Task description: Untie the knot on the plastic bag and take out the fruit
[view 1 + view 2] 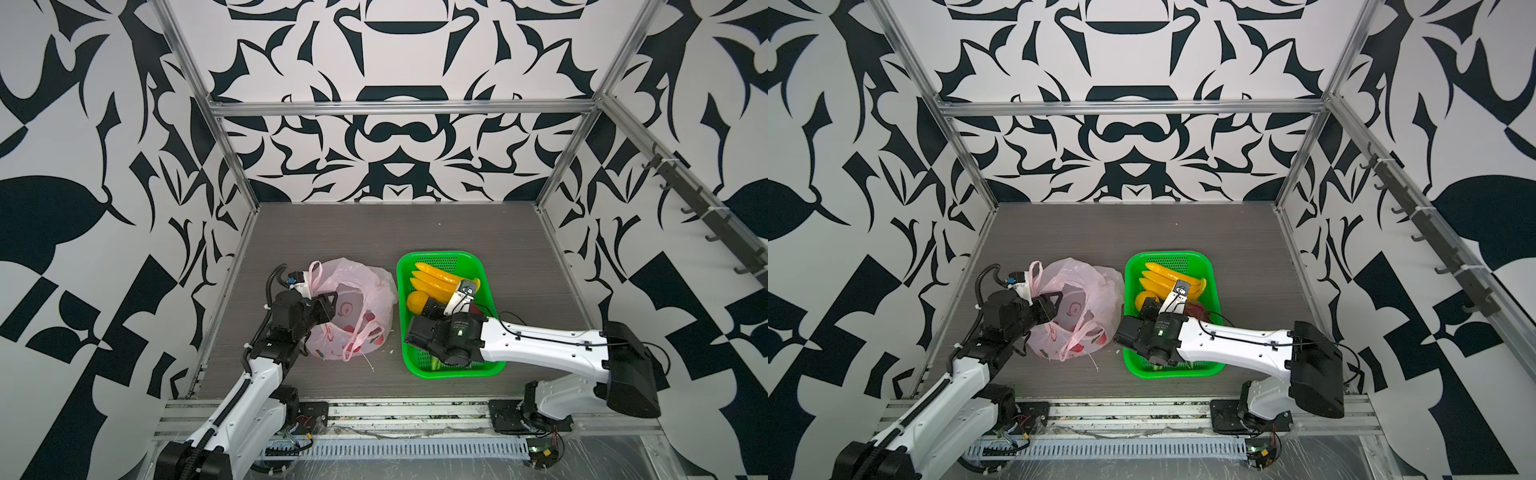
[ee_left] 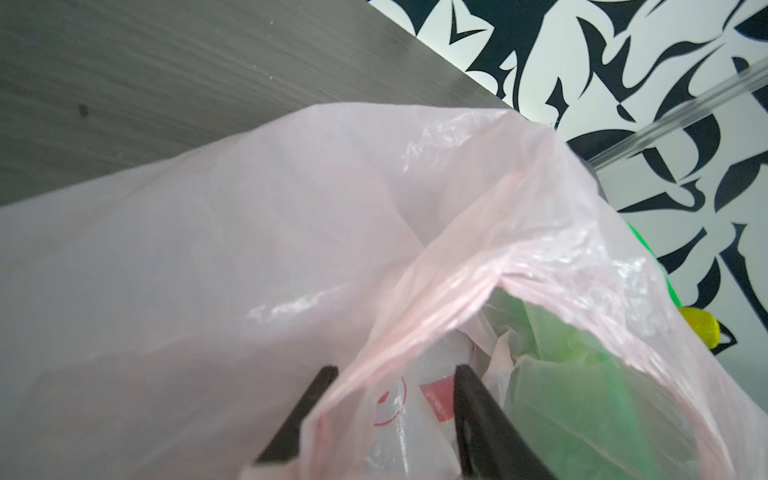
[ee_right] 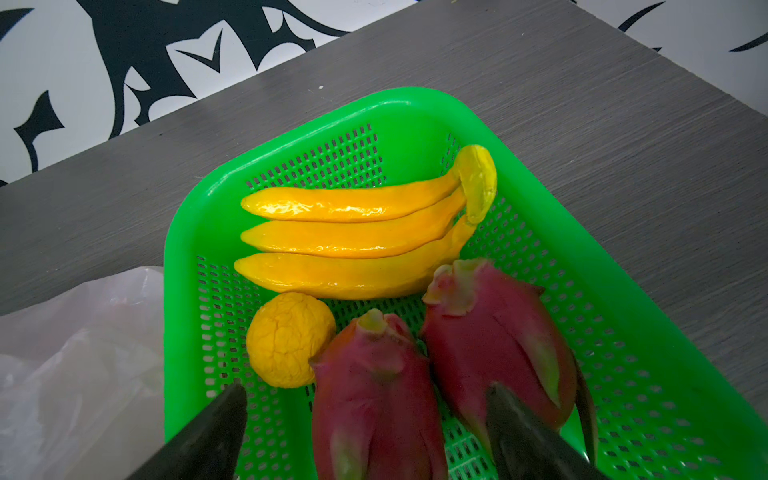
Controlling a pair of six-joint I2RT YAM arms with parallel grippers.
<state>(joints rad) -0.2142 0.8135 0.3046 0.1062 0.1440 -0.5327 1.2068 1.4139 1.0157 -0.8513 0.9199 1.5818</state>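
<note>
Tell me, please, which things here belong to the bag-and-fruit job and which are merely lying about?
Job: plastic bag, mouth open; bananas, citrus and dragon fruits, already out; left end effector at the bag's rim; right end effector above the fruit.
Lying about: green basket, merely holding the fruit; hook rail on the side wall.

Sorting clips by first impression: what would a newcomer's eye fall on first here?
The bright green basket, right of centre in both top views, stands out first. In it lie yellow bananas, an orange citrus and two magenta dragon fruits, with the open right gripper over them. To its left sits the pale pink plastic bag, its mouth open, with the open left gripper at its rim.
</note>
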